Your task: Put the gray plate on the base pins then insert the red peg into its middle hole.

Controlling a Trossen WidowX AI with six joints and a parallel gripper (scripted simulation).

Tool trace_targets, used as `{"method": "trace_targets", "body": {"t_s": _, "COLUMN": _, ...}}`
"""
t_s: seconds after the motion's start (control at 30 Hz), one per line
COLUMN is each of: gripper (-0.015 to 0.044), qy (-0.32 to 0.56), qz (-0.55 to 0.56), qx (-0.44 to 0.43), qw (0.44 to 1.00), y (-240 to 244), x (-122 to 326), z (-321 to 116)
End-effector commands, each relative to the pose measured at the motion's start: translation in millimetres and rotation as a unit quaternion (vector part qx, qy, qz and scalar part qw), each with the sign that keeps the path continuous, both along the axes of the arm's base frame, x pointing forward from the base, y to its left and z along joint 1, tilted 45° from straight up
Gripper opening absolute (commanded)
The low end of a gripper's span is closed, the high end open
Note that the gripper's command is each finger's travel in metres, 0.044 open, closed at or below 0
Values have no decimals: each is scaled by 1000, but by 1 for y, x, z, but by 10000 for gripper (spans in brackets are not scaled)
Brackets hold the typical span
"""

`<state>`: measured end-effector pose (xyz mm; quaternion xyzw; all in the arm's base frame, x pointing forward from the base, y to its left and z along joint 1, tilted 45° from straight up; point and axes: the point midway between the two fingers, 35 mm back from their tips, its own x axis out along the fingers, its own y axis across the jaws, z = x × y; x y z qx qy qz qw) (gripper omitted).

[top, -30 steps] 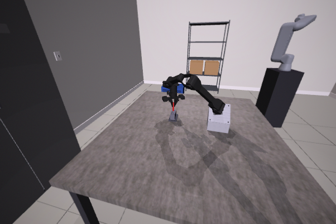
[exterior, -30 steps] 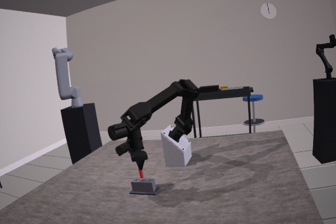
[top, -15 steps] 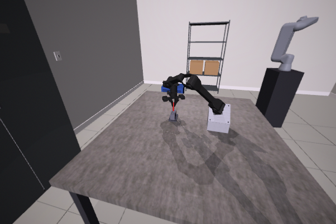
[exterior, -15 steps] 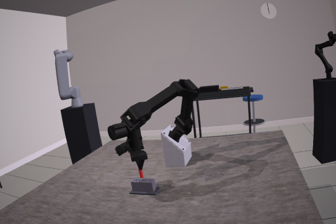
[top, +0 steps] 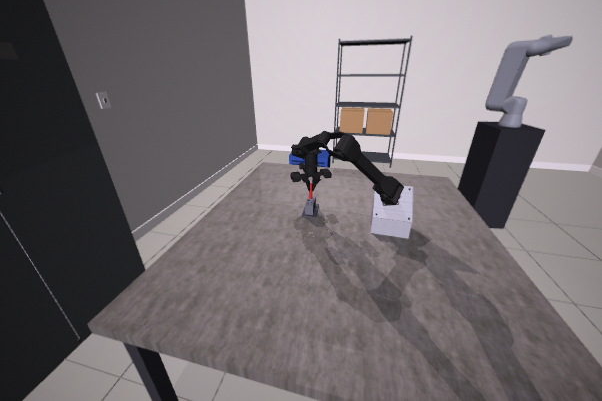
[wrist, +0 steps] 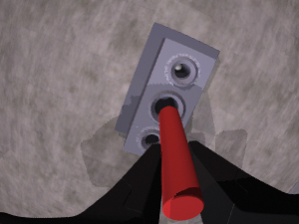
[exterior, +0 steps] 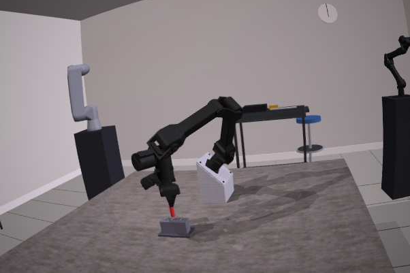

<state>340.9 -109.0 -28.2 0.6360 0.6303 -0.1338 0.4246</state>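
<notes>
The gray plate (top: pixel 310 207) (exterior: pixel 174 227) (wrist: pixel 161 66), a block-like piece with three round holes in a row, lies flat on the base (exterior: pixel 175 235) (wrist: pixel 142 76). A pale pin tip shows inside its far end hole in the wrist view. My gripper (top: pixel 311 187) (exterior: pixel 171 205) (wrist: pixel 173 150) is shut on the red peg (top: pixel 311 193) (exterior: pixel 172 212) (wrist: pixel 177 165) and points down above the plate. The peg is nearly upright, slightly tilted in the exterior view. Its lower end overlaps the middle hole in the wrist view, at or just above its mouth; the exact gap is unclear.
The white box (top: pixel 392 226) (exterior: pixel 212 190) that carries the arm stands on the table (top: pixel 240 299) (exterior: pixel 272 248), to the right of the plate in the top view and behind it in the exterior view. The shelf, stool and other robots stand off the table.
</notes>
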Motion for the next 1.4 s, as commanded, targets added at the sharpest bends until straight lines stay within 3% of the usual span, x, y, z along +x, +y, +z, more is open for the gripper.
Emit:
{"method": "trace_targets", "body": {"t_s": 0.0, "gripper": 0, "qy": 0, "qz": 0, "qx": 0, "qw": 1000, "y": 0, "x": 0, "z": -1}}
{"method": "trace_targets", "body": {"t_s": 1.33, "gripper": 0, "qy": -3, "qz": 8, "qx": -4, "qw": 1000, "y": 13, "x": 3, "z": -11}}
{"method": "trace_targets", "body": {"t_s": 1.37, "gripper": 26, "qy": -3, "qz": 8, "qx": -4, "qw": 1000, "y": 13, "x": 3, "z": -11}}
